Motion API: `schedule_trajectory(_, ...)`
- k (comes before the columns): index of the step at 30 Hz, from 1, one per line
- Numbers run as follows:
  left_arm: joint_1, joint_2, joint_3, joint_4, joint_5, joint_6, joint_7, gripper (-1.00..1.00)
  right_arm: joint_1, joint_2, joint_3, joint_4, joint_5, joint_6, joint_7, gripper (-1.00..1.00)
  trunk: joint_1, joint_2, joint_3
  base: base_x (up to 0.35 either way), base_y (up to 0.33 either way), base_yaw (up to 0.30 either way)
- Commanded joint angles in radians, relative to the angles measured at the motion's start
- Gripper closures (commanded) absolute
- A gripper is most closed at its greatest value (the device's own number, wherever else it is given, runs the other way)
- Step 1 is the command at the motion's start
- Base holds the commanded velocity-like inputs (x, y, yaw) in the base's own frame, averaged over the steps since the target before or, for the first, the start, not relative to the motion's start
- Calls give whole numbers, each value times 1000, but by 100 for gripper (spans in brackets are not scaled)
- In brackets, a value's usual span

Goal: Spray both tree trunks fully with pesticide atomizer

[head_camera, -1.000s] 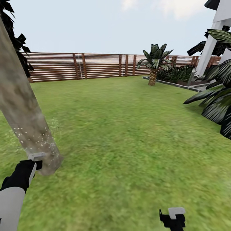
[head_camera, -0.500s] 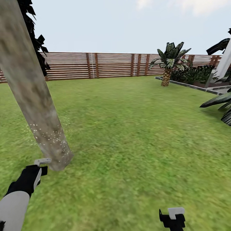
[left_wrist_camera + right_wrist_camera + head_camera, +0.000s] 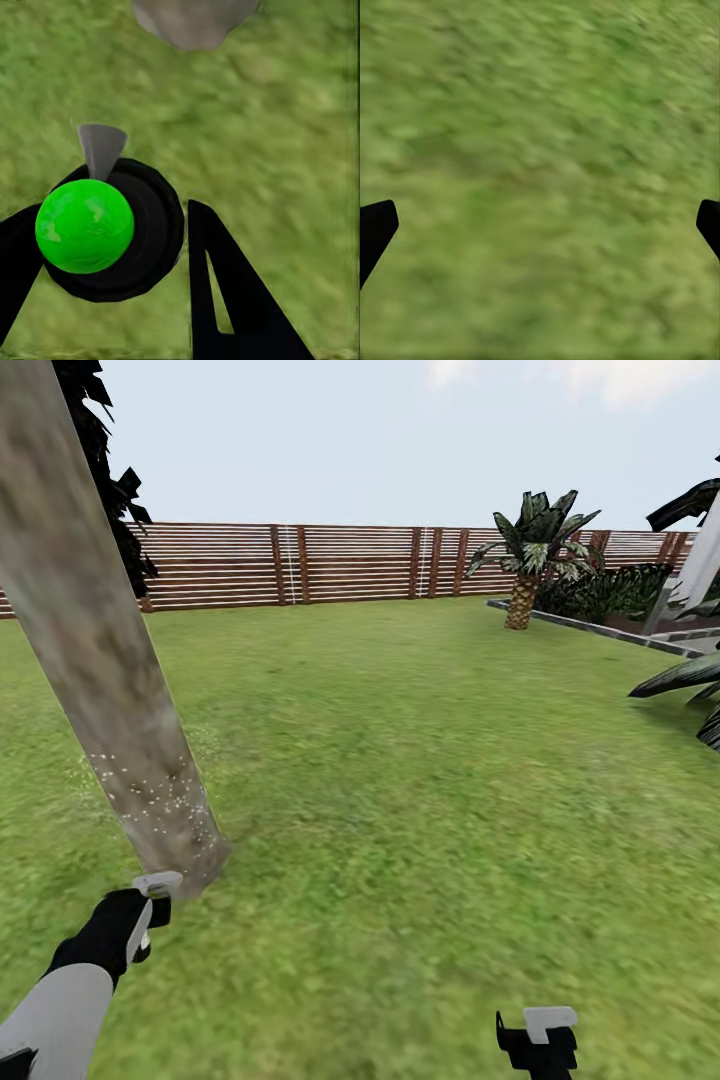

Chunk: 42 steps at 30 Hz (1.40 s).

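Step in hand: spraying the first tree trunk [image 3: 95, 650], at 10 o'clock in the head view; judged mid-task, since white pesticide specks [image 3: 150, 790] dot only the low band near the base, bark above bare.
Atomizer: green ball on a black round body [image 3: 112, 229] with a grey nozzle, clamped between the black fingers of the left gripper [image 3: 105, 247] in the left wrist view; grey part of the left gripper just beside the trunk base in the head view.
Left jaws: closed around the atomizer, held low at 8 o'clock in the head view.
Right jaws: apart, nothing between the two dark fingertips [image 3: 375, 229] in the right wrist view, grass beyond; right gripper [image 3: 538, 1040] parked low at 5 o'clock in the head view.
Next move: probably raising the nozzle toward the bare bark higher up and around the far side, keeping it aimed at the trunk; afterwards, finding the second trunk.
Risk: spray landing on grass rather than bark, as with stray specks beside the base.
Ground: green lawn [image 3: 420, 780], blurred, flat.
Surroundings: brown slat fence [image 3: 330, 565] at 12 o'clock; small palm [image 3: 530, 555] at 1 o'clock; white house corner [image 3: 700, 560] and dark leaves at 3 o'clock.
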Motion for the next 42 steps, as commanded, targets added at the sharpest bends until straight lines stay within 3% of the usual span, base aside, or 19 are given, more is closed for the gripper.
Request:
schedule_trajectory(1,3,-4,2,5,-6,-9,0,100,-1,-1,-8,2,11,-3,-4,-100,0,0,-1,0,0,0)
schedule_trajectory(3,7,-13,3,25,-6,-88,3,100,-1,-1,-9,2,11,-3,-4,-100,0,0,-1,0,0,0)
schedule_trajectory(6,8,-17,3,39,-5,-124,5,100,-1,-1,-9,1,11,-3,-3,-100,0,0,-1,0,0,0)
schedule_trajectory(19,21,-20,33,81,-5,-134,3,100,-1,0,-9,1,11,-3,-4,-100,0,0,-1,199,161,0)
schedule_trajectory(25,22,-13,85,74,-6,-134,-9,100,-1,0,-9,1,10,-3,-4,-100,0,0,-1,30,302,0)
schedule_trajectory(34,22,-13,86,71,-6,-135,-10,100,-1,0,-8,1,10,-3,-3,-100,0,0,-1,-14,306,0)
schedule_trajectory(42,24,-24,77,81,-9,-139,-12,100,-1,-1,-9,1,10,-3,-4,-100,0,0,-1,-304,95,0)
